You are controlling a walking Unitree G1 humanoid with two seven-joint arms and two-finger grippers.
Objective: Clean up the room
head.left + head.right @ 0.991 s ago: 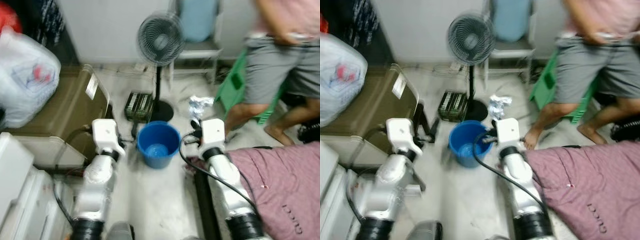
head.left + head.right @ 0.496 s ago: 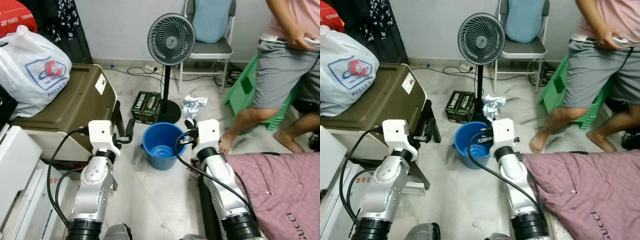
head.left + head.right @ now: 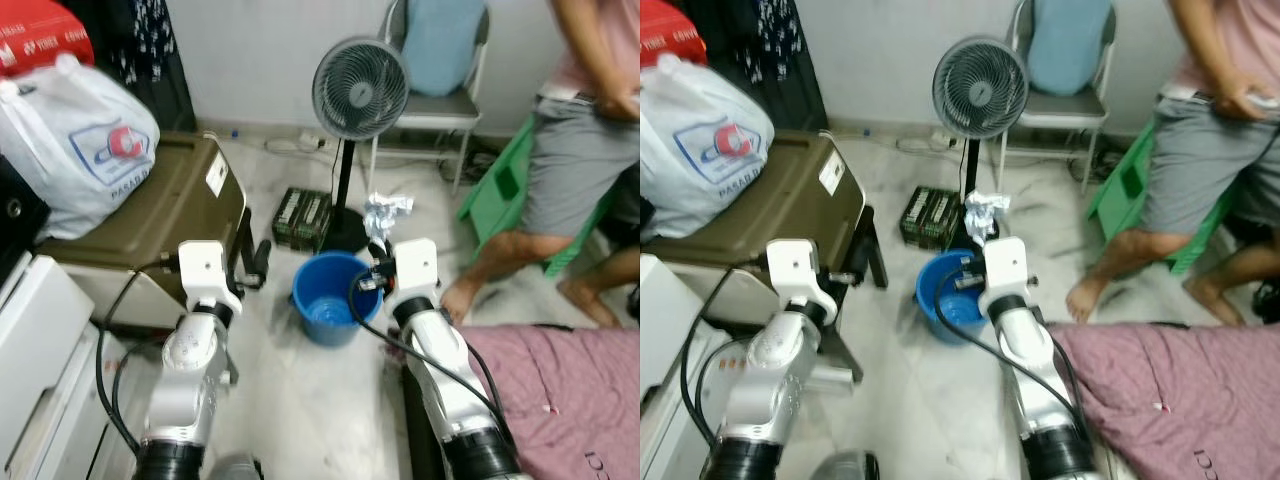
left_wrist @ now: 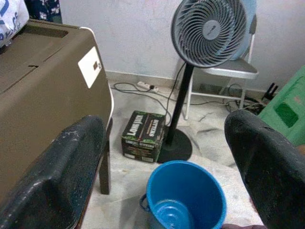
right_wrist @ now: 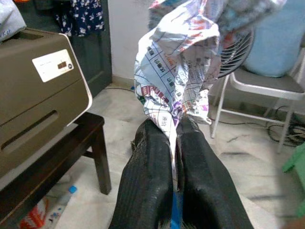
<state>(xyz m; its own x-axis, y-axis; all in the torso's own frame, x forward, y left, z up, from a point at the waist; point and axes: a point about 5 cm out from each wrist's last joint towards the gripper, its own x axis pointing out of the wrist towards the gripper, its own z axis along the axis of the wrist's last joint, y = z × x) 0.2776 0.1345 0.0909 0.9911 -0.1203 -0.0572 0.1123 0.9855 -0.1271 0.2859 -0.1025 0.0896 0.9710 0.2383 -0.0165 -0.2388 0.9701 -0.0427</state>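
My right gripper is shut on a crumpled sheet of printed paper, which sticks up past its fingertips. In the left eye view the paper hangs just beyond the far right rim of a blue bucket standing on the pale floor. The right gripper is at that rim. My left gripper hovers left of the bucket, beside the brown cabinet, and is open with nothing between its fingers. The bucket looks empty.
A standing fan and a dark carton stand behind the bucket. The brown cabinet carries a white bag. A person stands at the right by a green stool. A maroon cloth lies at the lower right.
The camera has shifted and blurred slightly. The person has moved a little. My right gripper still holds the paper by the bucket, and the left stays open.
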